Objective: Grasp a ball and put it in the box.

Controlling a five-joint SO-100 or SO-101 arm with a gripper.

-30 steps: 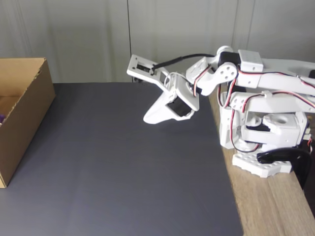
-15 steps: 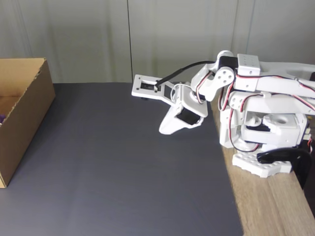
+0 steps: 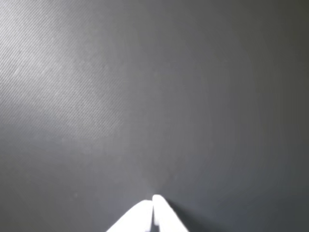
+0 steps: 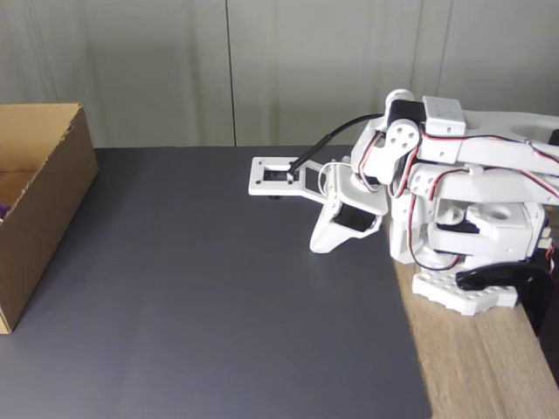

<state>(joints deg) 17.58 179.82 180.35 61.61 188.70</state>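
**Folded back over the dark mat, fingers together and empty**

Beneath me lies the wide dark grey textured mat (image 4: pixel 210 297), covering most of the light wooden tabletop (image 4: pixel 476 367), which shows as a bare strip along the right of the fixed view. Behind it all hangs a pale grey panelled wall (image 4: pixel 157 61).

At the far left edge of the fixed view stands the large plain brown corrugated cardboard box (image 4: pixel 52 209), its top open, resting on the mat and well apart from me. Just inside it, at the very edge of the picture, I can make out a tiny sliver of purple (image 4: pixel 3 209) — too little to tell whether that is the ball.

My white printed arm (image 4: pixel 454 166) is folded up close to its base at the right, with red and black wires looped along the joints. My gripper (image 4: pixel 320 246) is held nearly level over the mat near its right edge. In the wrist view my two white fingertips (image 3: pixel 153 205) meet in a point just above the mat — pressed together, with nothing between them.
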